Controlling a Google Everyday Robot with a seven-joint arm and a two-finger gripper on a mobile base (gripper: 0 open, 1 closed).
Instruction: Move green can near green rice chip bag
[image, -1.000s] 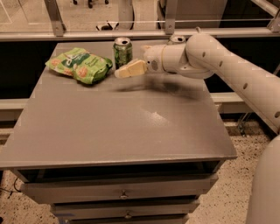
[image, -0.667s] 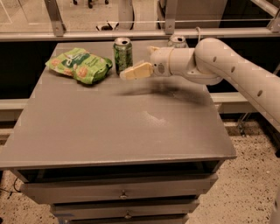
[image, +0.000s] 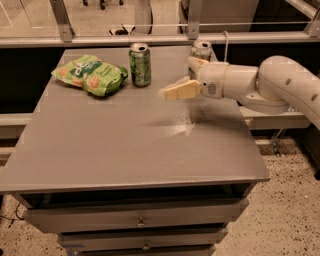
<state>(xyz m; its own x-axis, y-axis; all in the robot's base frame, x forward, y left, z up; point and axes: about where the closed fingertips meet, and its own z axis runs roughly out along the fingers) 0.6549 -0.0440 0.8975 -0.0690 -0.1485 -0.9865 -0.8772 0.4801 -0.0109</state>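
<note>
The green can (image: 140, 64) stands upright at the back of the worktop (image: 125, 150), just to the right of the green rice chip bag (image: 90, 75), which lies flat; the two are very close, though whether they touch cannot be told. The end effector (image: 172, 92) hovers above the worktop, to the right of the can and a little nearer the front edge, apart from it and holding nothing; it is fully open. Judged from this, the can already sits where the task wants it, so what is left is probably to draw the arm (image: 280, 85) clear without brushing the can. The worktop is plain grey and matte, with drawers (image: 141, 221) beneath. A paler silver can (image: 201, 49) stands behind the arm, a metal rail (image: 150, 39) runs along the back, and the floor (image: 285, 210) is speckled.
</note>
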